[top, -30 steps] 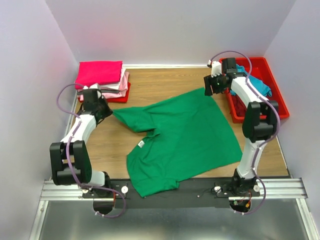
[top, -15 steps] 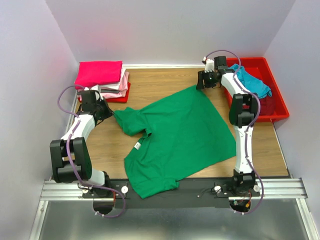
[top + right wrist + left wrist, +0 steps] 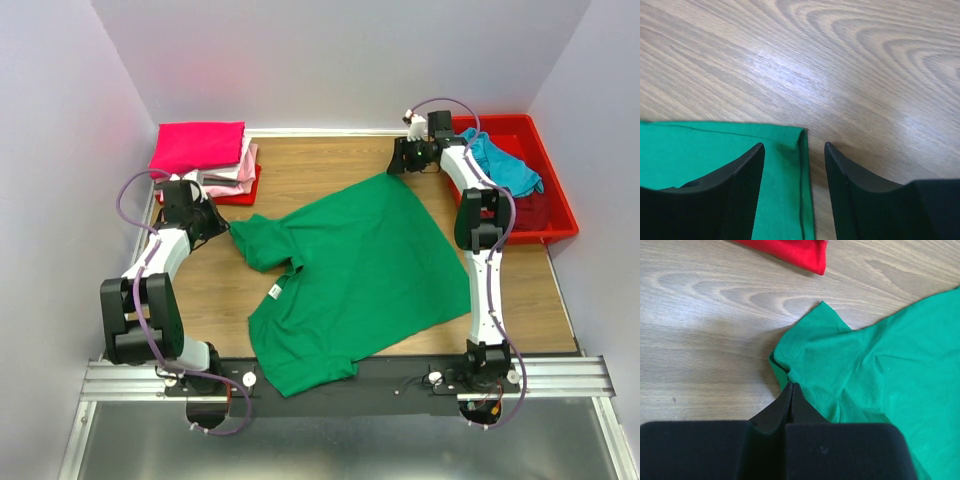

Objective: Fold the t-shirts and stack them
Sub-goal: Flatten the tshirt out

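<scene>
- Green t-shirt (image 3: 360, 270) lay spread mostly flat on the wooden table (image 3: 320, 165), filling the middle between the two arms, with its near edge reaching the table's front edge.
- Neck label showed white on the shirt's left half; the cloth was rumpled around the collar and left sleeve.
- Left gripper (image 3: 791, 390) was a little above the table at the shirt's left sleeve, fingers pressed together with the tips nipping the sleeve edge; cloth puckered right at the tips.
- Right gripper (image 3: 792, 147) was at the shirt's far corner, toward the back of the table, fingers spread.
- That hemmed corner sat in the gap between the two fingers; the left finger was over green cloth, the right finger over bare wood just beside the hem.
- Cannot tell whether the right fingers touched the cloth.
- Folded pile sat at the far left corner: hot pink shirt (image 3: 198, 145) on top, light pink shirt (image 3: 235, 170) under it, dark red shirt (image 3: 240, 192) at the bottom.
- The pile was just beyond the left gripper, apart from the green sleeve.
- Red bin (image 3: 555, 200) stood at the far right edge, holding a crumpled teal shirt (image 3: 505, 165) and something dark red under it.
</scene>
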`<state>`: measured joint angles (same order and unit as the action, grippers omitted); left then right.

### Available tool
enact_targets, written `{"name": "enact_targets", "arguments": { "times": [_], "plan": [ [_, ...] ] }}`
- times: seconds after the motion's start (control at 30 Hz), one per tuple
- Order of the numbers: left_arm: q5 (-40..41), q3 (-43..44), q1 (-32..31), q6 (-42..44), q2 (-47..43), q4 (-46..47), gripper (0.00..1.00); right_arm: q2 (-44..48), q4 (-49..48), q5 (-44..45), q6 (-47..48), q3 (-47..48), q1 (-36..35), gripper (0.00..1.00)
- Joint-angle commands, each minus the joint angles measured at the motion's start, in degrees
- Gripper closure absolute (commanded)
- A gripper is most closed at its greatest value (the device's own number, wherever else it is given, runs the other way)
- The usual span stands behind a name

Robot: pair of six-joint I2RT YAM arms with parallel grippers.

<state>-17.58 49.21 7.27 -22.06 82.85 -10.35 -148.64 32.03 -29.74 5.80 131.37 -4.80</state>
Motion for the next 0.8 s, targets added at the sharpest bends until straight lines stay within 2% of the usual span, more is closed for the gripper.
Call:
{"name": "enact_targets", "arguments": {
  "times": [0.0,0.17,0.2,0.3,0.33,0.4,0.57,0.77],
  "plan": [
    [-1.66,-0.17,-0.06,0.88,1.09,1.12,1.00,-3.41,1.98,-3.04,-0.71,-0.33,-0.12,0.46],
    [-1.75,-0.08,-0.06,0.97,1.26,1.03,1.00,-4.64,2.16,-4.71,-1.32,0.72,-0.21,0.60],
    [-1.84,-0.08,-0.06,0.97,1.18,1.03,1.00,-4.82,2.16,-4.63,-1.41,0.90,-0.30,0.67],
    [-2.02,0.01,-0.15,0.97,1.53,1.03,1.00,-4.82,2.16,-4.19,-1.41,0.64,-0.21,0.78],
    [-2.10,0.01,-0.06,0.97,1.44,1.03,1.00,-4.64,2.16,-3.58,-1.06,0.29,-0.21,0.87],
    [-2.72,0.27,-0.06,0.97,1.44,1.12,1.00,-3.68,2.16,-2.79,-0.01,0.20,-0.21,0.99],
    [-5.00,2.90,-0.15,1.15,-1.01,0.86,1.00,2.90,1.98,-0.15,2.45,-0.23,-0.12,1.00],
    [-3.42,10.63,-0.24,2.64,-9.89,-1.95,1.00,23.45,0.75,-0.32,5.36,-8.75,-0.21,1.00]
  ]
}}
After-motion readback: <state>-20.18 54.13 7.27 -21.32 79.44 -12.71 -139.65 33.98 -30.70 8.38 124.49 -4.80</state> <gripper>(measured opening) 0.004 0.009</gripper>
